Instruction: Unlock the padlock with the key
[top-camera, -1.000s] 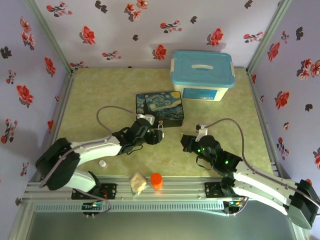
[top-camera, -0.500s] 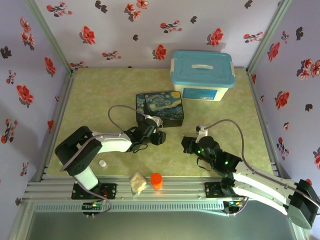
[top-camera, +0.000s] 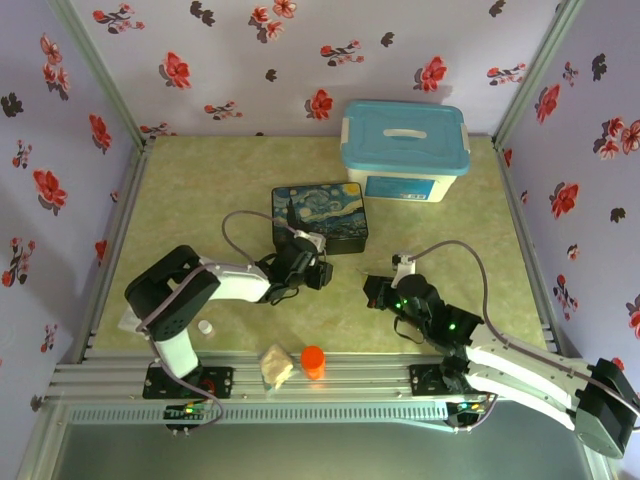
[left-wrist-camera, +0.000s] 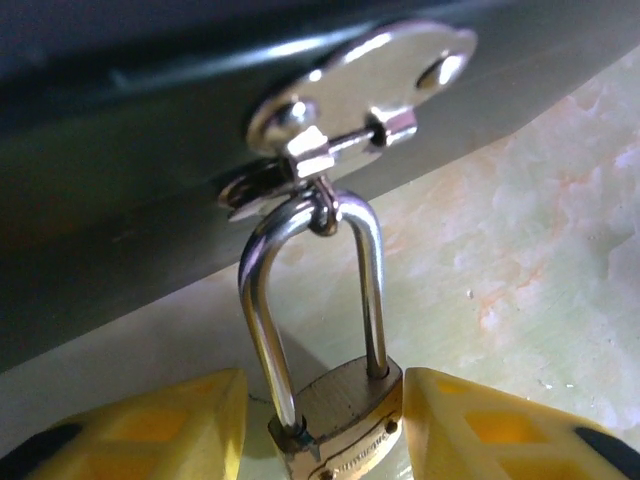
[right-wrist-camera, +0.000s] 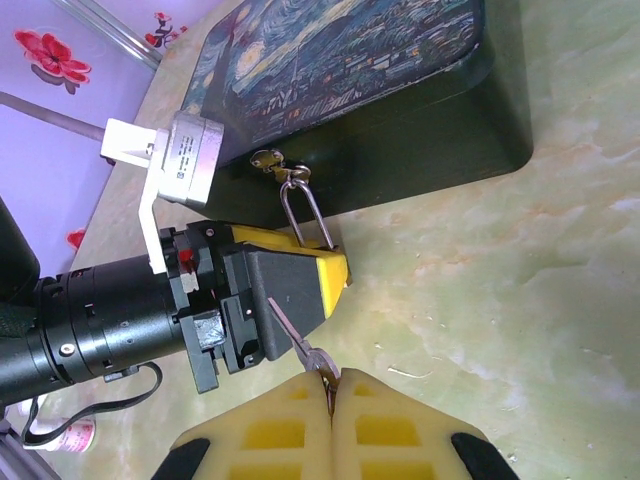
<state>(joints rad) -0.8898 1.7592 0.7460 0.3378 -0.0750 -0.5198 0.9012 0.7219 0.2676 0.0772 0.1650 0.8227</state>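
- Lately changed: the left arm (top-camera: 235, 283) has folded in, its elbow drawn rightward from the table's (top-camera: 200, 190) left edge. The left gripper (left-wrist-camera: 322, 395) has pushed in at the near side of the painted tin (top-camera: 320, 212), and its jaws have narrowed.
- Unchanged: the right arm (top-camera: 500, 360), the tin and the loose items lie where they were.
- State, left gripper: jaws apart, one yellow finger (left-wrist-camera: 490, 425) on each side of the padlock (left-wrist-camera: 345, 405). One pad meets the brass; the other stands just off it.
- Count, padlock: one. Its brass body sits between those fingers. Both legs of the silver shackle (left-wrist-camera: 372, 290) are seated, and the shackle hangs through the tin's clasp (left-wrist-camera: 380, 60), mid-table.
- State, right gripper (right-wrist-camera: 328, 385): fingers pressed together, clamped on the key (right-wrist-camera: 297, 340).
- Count, key: one. Its thin blade points from the right gripper toward the left gripper's finger; contact cannot be told.
- Count, arms: two; grippers: two.
- Count, painted tin: one; blue-lidded storage box (top-camera: 405, 150): one, far right.
- Count, near edge: cream crumpled lump (top-camera: 277, 367), one; orange cylinder (top-camera: 313, 360), one; small white cap (top-camera: 205, 327), one, further left.
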